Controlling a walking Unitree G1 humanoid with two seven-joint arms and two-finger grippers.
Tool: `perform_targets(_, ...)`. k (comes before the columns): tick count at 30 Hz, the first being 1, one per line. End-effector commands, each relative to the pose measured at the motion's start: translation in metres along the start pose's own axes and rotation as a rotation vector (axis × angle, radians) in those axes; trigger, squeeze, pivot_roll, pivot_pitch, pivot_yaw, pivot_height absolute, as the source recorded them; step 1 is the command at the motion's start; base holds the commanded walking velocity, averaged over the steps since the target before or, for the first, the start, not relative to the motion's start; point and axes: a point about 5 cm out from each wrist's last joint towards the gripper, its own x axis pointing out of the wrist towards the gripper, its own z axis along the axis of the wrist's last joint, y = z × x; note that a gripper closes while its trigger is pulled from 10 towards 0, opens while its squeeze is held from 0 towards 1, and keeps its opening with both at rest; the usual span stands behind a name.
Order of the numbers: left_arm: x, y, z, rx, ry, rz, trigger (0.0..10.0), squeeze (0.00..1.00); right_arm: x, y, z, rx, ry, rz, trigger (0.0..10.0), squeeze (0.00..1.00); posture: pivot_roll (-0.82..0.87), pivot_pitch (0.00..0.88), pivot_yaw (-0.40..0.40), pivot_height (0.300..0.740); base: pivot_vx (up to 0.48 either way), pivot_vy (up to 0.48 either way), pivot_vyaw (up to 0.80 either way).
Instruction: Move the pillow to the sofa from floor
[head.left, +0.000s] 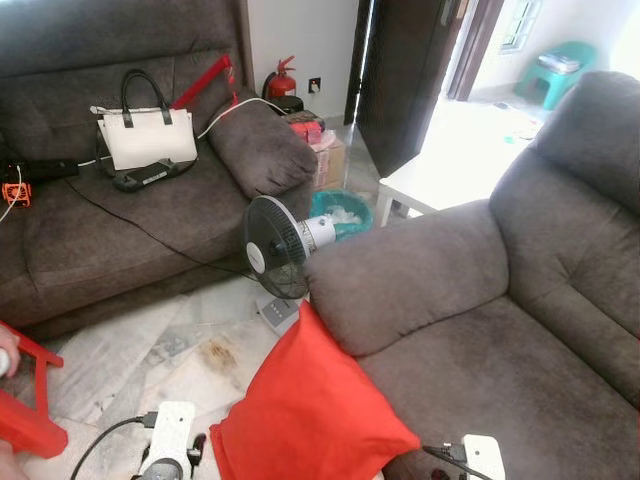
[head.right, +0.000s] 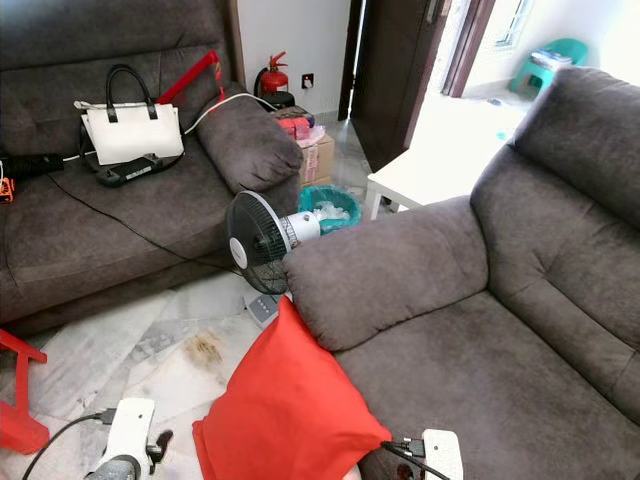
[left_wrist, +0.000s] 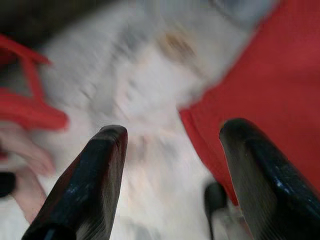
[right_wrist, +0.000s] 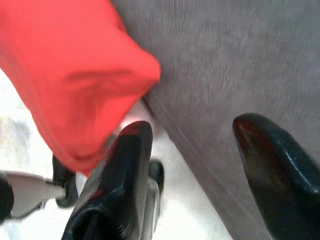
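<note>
Pale marble floor (head.left: 150, 350): red pillow (head.left: 305, 415) leans against the sofa (head.left: 480, 330). Both tools, left (left_wrist: 172, 150) and right (right_wrist: 192, 150), spread, should flank its edges evenly.

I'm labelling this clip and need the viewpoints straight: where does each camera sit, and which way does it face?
Left eye: head, facing down at the red pillow leaning on the sofa; both wrists at bottom.
Right eye: beside it, same scene.
Left wrist: along the open left gripper toward the floor and pillow edge.
Right wrist: along the open right gripper toward pillow and sofa.
All four share the pillow.
</note>
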Motion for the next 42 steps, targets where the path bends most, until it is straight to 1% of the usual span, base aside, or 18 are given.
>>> perform_targets(1, -0.002, 0.0, 0.007, -0.007, -0.092, 0.029, 10.0, 0.0, -0.001, -0.002, 0.007, 0.041, -0.081, -0.009, 10.0, 0.0, 0.07, 0.027, -0.065, 0.74, 0.0, 0.0, 0.0)
perform_targets(3, -0.003, 0.001, 0.01, -0.006, -0.13, 0.036, 10.0, 0.0, -0.001, -0.002, 0.009, 0.046, -0.105, -0.012, 10.0, 0.0, 0.07, 0.025, -0.063, 0.74, 0.0, 0.0, 0.0)
perform_targets(5, 0.008, 0.011, 0.056, -0.015, -0.306, 0.058, 10.0, 0.0, -0.002, -0.002, 0.011, 0.064, -0.143, -0.01, 10.0, 0.0, 0.07, 0.025, -0.062, 0.74, 0.0, 0.0, 0.0)
perform_targets(6, 0.003, 0.016, 0.091, 0.015, -0.543, 0.078, 10.0, 0.0, -0.002, -0.001, 0.013, 0.066, -0.163, -0.008, 10.0, 0.0, 0.07, 0.021, -0.06, 0.74, 0.0, 0.0, 0.0)
perform_targets(7, -0.013, 0.017, 0.124, 0.045, -0.828, 0.087, 10.0, 0.0, -0.003, -0.001, 0.015, 0.072, -0.192, -0.002, 10.0, 0.0, 0.07, 0.019, -0.06, 0.74, 0.0, 0.0, 0.0)
perform_targets(8, -0.013, 0.017, 0.124, 0.045, -0.828, 0.087, 10.0, 0.0, -0.003, -0.001, 0.015, 0.072, -0.192, -0.002, 10.0, 0.0, 0.07, 0.019, -0.06, 0.74, 0.0, 0.0, 0.0)
perform_targets(9, -0.023, 0.013, 0.131, 0.049, -0.924, 0.074, 10.0, 0.0, 0.001, 0.006, 0.063, 0.051, -0.391, 0.025, 10.0, 0.0, 0.07, 0.01, -0.058, 0.74, 0.0, 0.0, 0.0)
perform_targets(10, -0.028, 0.009, 0.13, 0.053, -0.95, 0.062, 10.0, 0.0, -0.001, 0.012, 0.099, 0.035, -0.541, 0.044, 10.0, 0.0, 0.07, 0.01, -0.058, 0.74, 0.0, 0.0, 0.0)
perform_targets(12, -0.042, 0.001, 0.121, 0.063, -0.997, 0.03, 10.0, 0.0, -0.012, 0.022, 0.142, 0.022, -0.743, 0.065, 10.0, 0.0, 0.07, 0.003, -0.054, 0.74, 0.0, 0.0, 0.0)
perform_targets(13, -0.021, 0.004, 0.123, 0.053, -0.813, 0.048, 10.0, 0.0, -0.017, 0.023, 0.149, 0.032, -0.802, 0.069, 10.0, 0.0, 0.06, 0.0, -0.052, 0.74, 0.0, 0.0, 0.0)
perform_targets(15, -0.016, 0.004, 0.131, 0.056, -0.793, 0.044, 10.0, 0.0, -0.02, 0.024, 0.151, 0.036, -0.822, 0.07, 10.0, 0.0, 0.06, 0.0, -0.052, 0.74, 0.0, 0.0, 0.0)
perform_targets(16, -0.016, 0.004, 0.131, 0.056, -0.793, 0.044, 10.0, 0.0, -0.02, 0.024, 0.151, 0.036, -0.822, 0.07, 10.0, 0.0, 0.06, 0.0, -0.052, 0.74, 0.0, 0.0, 0.0)
perform_targets(17, -0.018, 0.0, 0.146, 0.068, -0.836, 0.02, 10.0, 0.0, -0.023, 0.024, 0.154, 0.039, -0.844, 0.072, 10.0, 0.0, 0.06, 0.0, -0.052, 0.74, 0.0, 0.0, 0.0)
perform_targets(19, -0.018, 0.0, 0.146, 0.068, -0.836, 0.02, 10.0, 0.0, -0.023, 0.024, 0.154, 0.039, -0.844, 0.072, 10.0, 0.0, 0.06, 0.0, -0.052, 0.74, 0.0, 0.0, 0.0)
perform_targets(21, -0.023, -0.006, 0.157, 0.073, -0.889, -0.009, 10.0, 0.0, -0.026, 0.025, 0.155, 0.038, -0.855, 0.075, 10.0, 0.0, 0.06, 0.0, -0.054, 0.74, 0.0, 0.0, 0.0)
perform_targets(24, -0.035, -0.027, 0.166, 0.078, -0.939, -0.121, 10.0, 0.0, -0.038, 0.02, 0.147, 0.036, -0.882, 0.067, 10.0, 0.0, 0.08, 0.0, -0.065, 0.74, 0.0, 0.0, 0.0)
perform_targets(29, -0.036, -0.03, 0.167, 0.071, -0.905, -0.129, 10.0, 0.0, -0.045, 0.02, 0.146, 0.042, -0.888, 0.054, 10.0, 0.0, 0.07, 0.0, -0.069, 0.74, 0.0, 0.0, 0.0)
perform_targets(42, -0.035, -0.029, 0.168, 0.051, -0.855, -0.122, 10.0, 0.0, -0.042, 0.028, 0.154, 0.042, -0.862, 0.066, 10.0, 0.0, 0.07, 0.0, -0.071, 0.74, 0.0, 0.0, 0.0)
